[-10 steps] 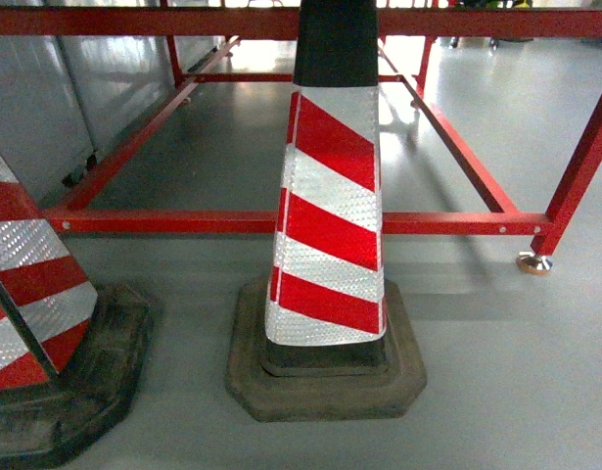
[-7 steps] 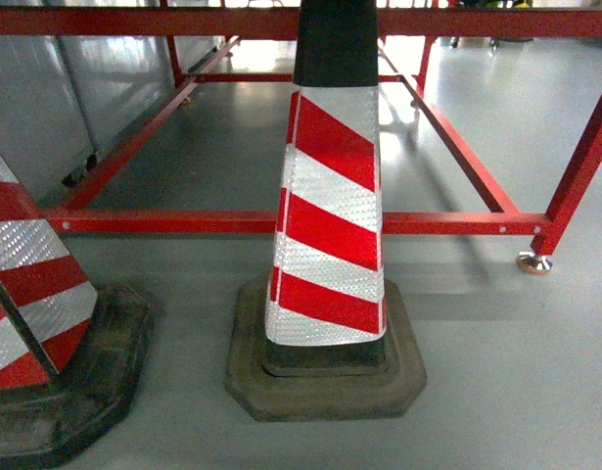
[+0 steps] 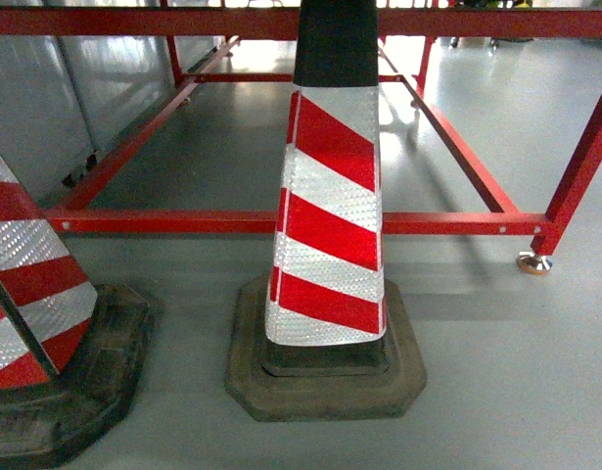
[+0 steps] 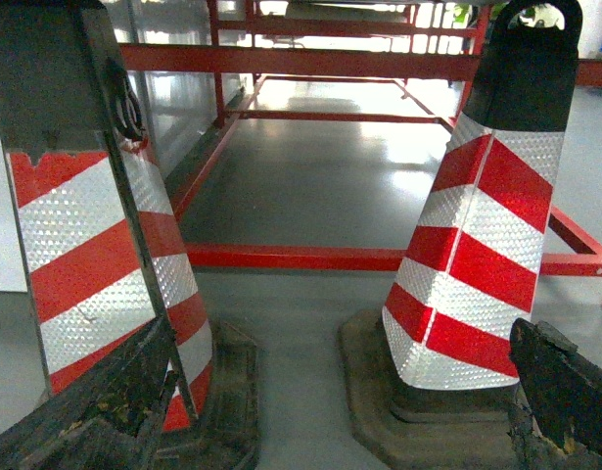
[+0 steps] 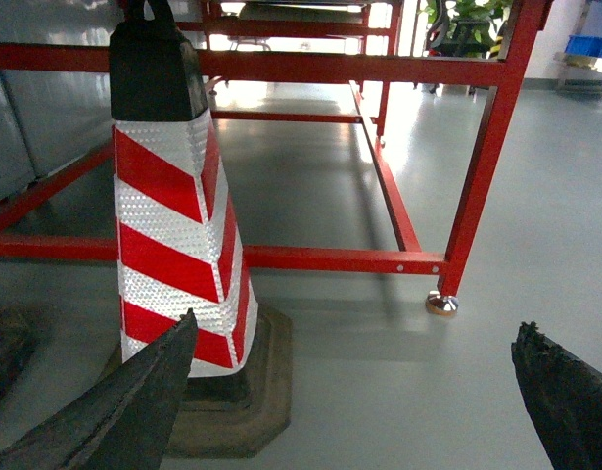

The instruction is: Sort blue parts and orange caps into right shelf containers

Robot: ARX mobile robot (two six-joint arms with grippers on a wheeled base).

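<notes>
— Where are the arms?

— Both are held low and face forward over the grey floor (image 3: 496, 372). The head view shows neither arm. In the left wrist view the left gripper (image 4: 330, 411) has its two dark, worn fingers (image 4: 105, 411) at the bottom corners, spread wide with nothing between them. The right gripper (image 5: 359, 401) looks the same in its own view: fingers far apart, holding nothing.

— What lies ahead of them?

— A red-and-white striped cone (image 3: 330, 215) with a black top stands upright on a dark rubber base (image 3: 325, 382), in the middle of the head view. A second striped cone (image 3: 26, 284) stands at the left edge, cut off by the frame. Behind both runs a red metal rack frame (image 3: 232, 222), its low bar just above the floor and a footed leg (image 3: 535, 260) on the right.

— And the containers?

— Only a blue crate (image 5: 586, 45) shows, small and far off at the top right of the right wrist view, too distant to tell its details. I can't see any blue parts or orange caps.
</notes>
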